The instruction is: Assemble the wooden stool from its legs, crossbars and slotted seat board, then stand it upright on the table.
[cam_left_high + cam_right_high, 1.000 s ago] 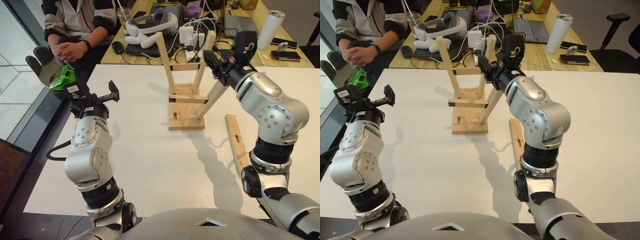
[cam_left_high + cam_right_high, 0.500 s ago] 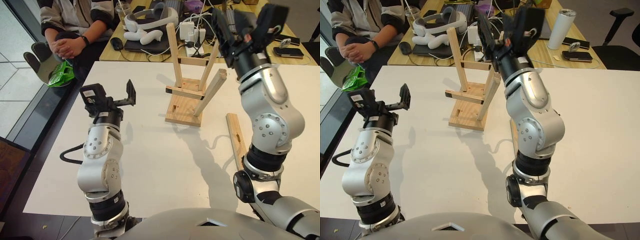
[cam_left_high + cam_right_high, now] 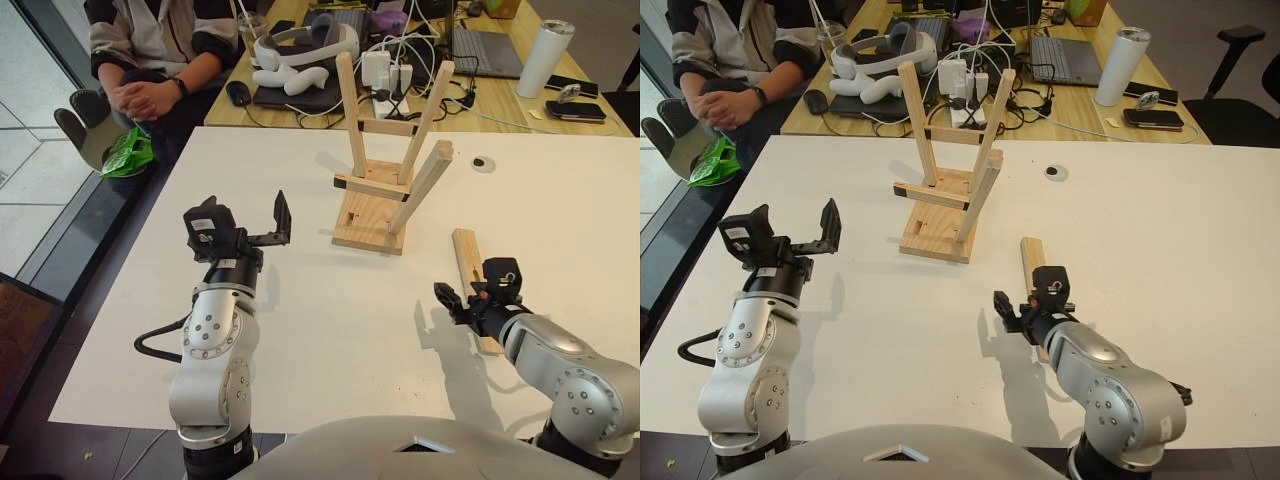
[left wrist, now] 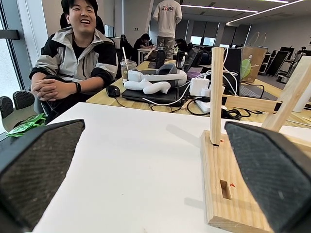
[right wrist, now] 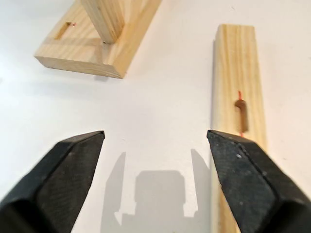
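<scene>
Likely stiff, light wood, the loose leg lies flat right of the upturned stool; pinch it mid-length across its width. The right gripper hovers spread just beside it; the left gripper is spread too.

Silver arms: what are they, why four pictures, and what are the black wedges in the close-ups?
They belong to a humanoid robot. The two wide pictures come from cameras in its head, looking down over a white table. The close-ups come from cameras on its wrists; the black wedges are the fingers of each arm's tool. On it stands a half-built stool, upside down: seat board flat, three legs up. A loose wooden piece lies beside it. The left tool is open, facing the stool; the right tool is open beside the loose piece's middle. Neither holds anything.
</scene>
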